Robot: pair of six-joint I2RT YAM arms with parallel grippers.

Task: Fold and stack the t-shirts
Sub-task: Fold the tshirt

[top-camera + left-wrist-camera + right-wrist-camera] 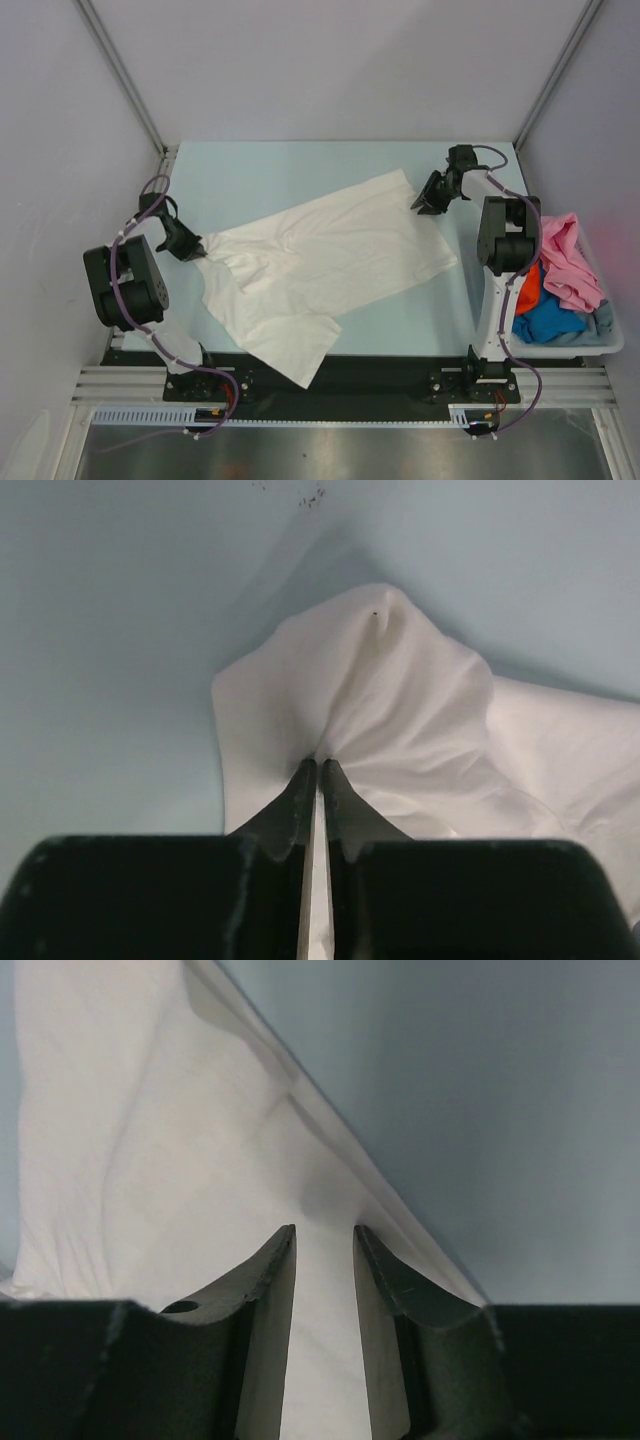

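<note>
Top external view, from the near edge outward: a corner of the white t-shirt (330, 255) lies over the dark rail (400, 375) at the front of the worktop (280, 170), so a pull could snag it there. Further in, your left tool (186, 243) is clamped tight on a bunched edge of that shirt. The pinch looks small, and a hard tug may slip it free. To the right, the bin (612, 340) holds the other t-shirts (570, 265). Farthest out, your right tool (435, 193) sits at the shirt's far corner with a narrow gap between its fingers and cloth under them, not gripped as far as I can judge. Lift before it closes and the shirt will likely swing from one side and crumple.
</note>
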